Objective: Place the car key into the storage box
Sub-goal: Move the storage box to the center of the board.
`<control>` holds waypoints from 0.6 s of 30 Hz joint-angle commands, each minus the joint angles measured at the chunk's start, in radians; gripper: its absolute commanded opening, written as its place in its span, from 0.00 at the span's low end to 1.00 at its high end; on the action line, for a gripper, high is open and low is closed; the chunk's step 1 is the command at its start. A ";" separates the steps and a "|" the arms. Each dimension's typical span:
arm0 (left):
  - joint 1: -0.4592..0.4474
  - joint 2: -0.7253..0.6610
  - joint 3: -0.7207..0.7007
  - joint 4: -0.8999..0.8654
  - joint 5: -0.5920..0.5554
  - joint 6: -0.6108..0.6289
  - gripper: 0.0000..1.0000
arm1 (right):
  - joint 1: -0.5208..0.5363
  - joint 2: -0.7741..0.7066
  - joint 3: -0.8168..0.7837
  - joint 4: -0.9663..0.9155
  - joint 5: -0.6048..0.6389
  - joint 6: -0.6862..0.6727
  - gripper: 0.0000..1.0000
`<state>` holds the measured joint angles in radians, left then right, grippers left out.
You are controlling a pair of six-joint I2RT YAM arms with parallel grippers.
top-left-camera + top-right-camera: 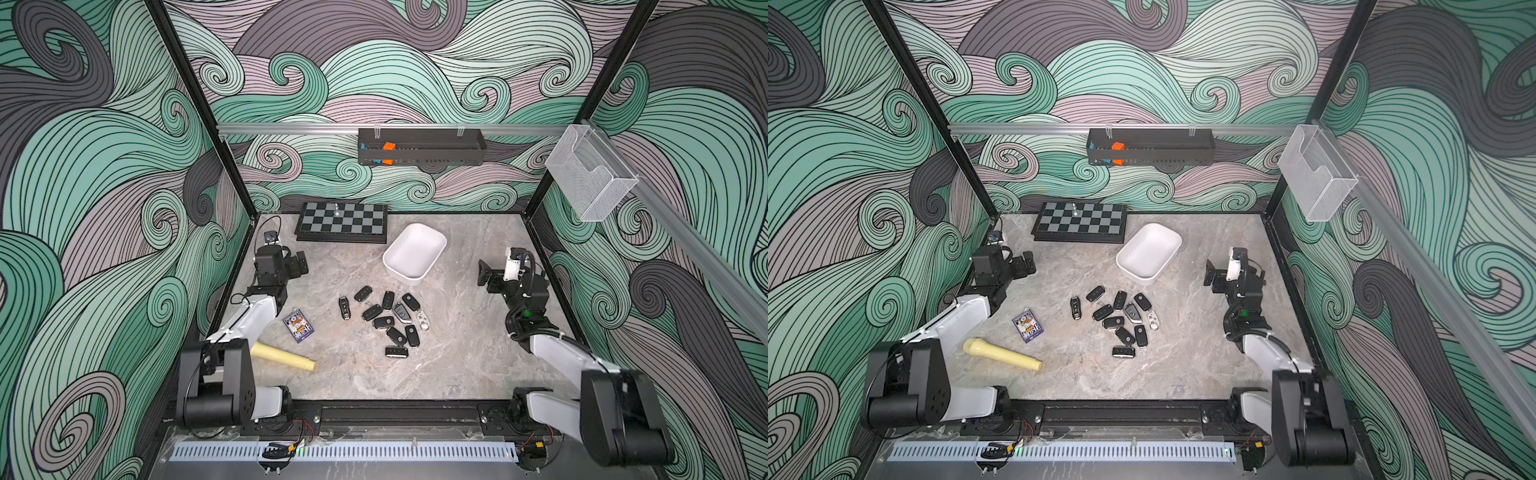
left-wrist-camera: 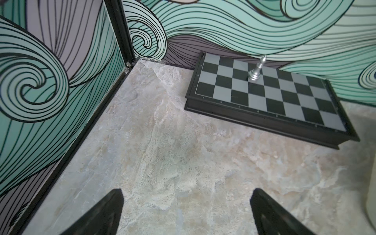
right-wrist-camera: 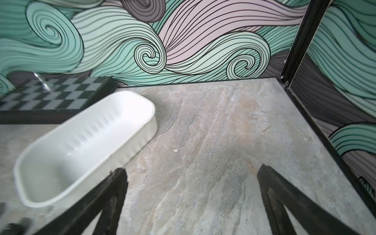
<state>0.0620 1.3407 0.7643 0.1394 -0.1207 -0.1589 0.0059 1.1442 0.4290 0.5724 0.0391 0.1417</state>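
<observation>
Black plastic car keys (image 1: 383, 322) lay heaped mid-tabletop (image 1: 457, 357) between my arms, near the storage box (image 1: 405, 277) but not touching it. I judged each fob light, stiff and rather slick, best pinched across its narrow flanks, starting with a loose one at the heap's edge. That white box stood empty. On the back wall the black tray (image 1: 449, 156) held an orange block (image 1: 389, 147); the mesh basket (image 1: 590, 183) looked empty. My left claw (image 2: 186, 195) and right claw (image 3: 193, 171) hung spread wide, holding nothing

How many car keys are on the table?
11: ten dark key fobs and one white fob, clustered centrally in front of the white plastic storage box. None looks hidden.
</observation>
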 commanded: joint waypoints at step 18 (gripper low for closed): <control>-0.055 -0.030 0.103 -0.693 0.463 -0.501 0.99 | 0.187 0.294 0.659 -1.157 -0.318 0.402 0.61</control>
<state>0.0193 1.3418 0.8707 -0.4683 0.2649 -0.6312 0.1577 1.3838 1.0260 -0.4042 -0.2703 0.5293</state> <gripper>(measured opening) 0.986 0.612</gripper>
